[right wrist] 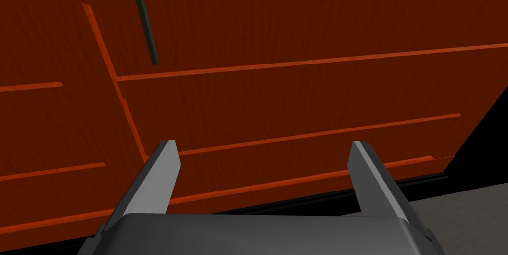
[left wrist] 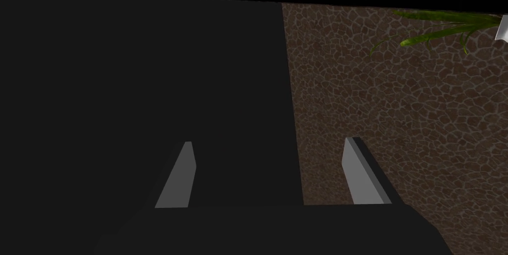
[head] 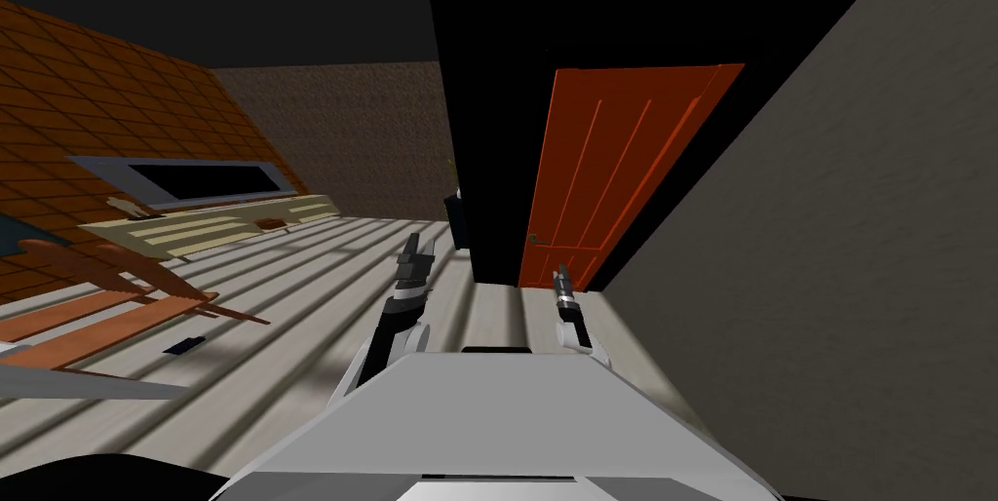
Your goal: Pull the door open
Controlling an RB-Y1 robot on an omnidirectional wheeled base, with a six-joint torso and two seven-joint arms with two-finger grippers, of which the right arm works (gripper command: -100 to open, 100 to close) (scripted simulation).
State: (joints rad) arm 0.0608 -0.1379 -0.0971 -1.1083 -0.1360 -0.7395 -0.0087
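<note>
From the head: orange-red door [head: 624, 173] ahead and to the right, beside a grey wall [head: 828, 232], with a black area on its other side. Small handle [head: 534, 238] near the door's edge, close beyond the right pincer [head: 562, 281]. Left pincer [head: 414, 256] out over the striped floor [head: 292, 329], away from the door.

From the left wrist: fingers apart, holding nothing.

From the right wrist: fingers apart and empty, facing the door panel close up. Dark lever handle [right wrist: 147, 24] off to one side of the gap, untouched.

Likely step: reaching for the handle. Shift the right hand across to bracket the lever with both fingers. Close squarely on its shaft rather than its tip. Then draw back along the door's arc, letting the wrist turn with the swing.
</note>
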